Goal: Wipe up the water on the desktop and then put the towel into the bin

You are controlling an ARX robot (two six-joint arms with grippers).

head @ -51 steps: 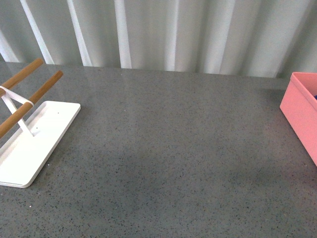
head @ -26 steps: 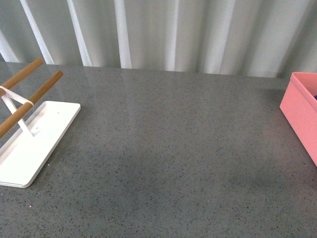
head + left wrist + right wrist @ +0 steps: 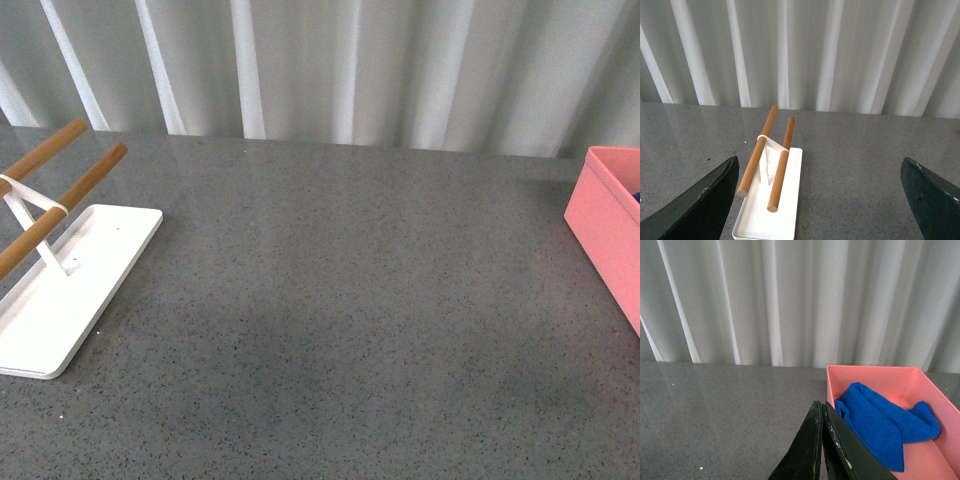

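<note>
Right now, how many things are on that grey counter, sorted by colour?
Blue: 1, the towel, lying inside the bin.
Pink: 1, the bin.
White with wooden bars: 1, the rack.
Total: 3, all on the desktop.

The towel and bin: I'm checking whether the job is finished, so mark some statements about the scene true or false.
1. The towel lies inside the bin. True.
2. The right end effector grips the towel. False: its fingers are closed together on nothing.
3. The left end effector is open. True.
4. A towel hangs on the rack. False: its wooden bars are bare.
5. The bin stands on the rack base. False: it stands on the desktop, far from the rack.
</note>
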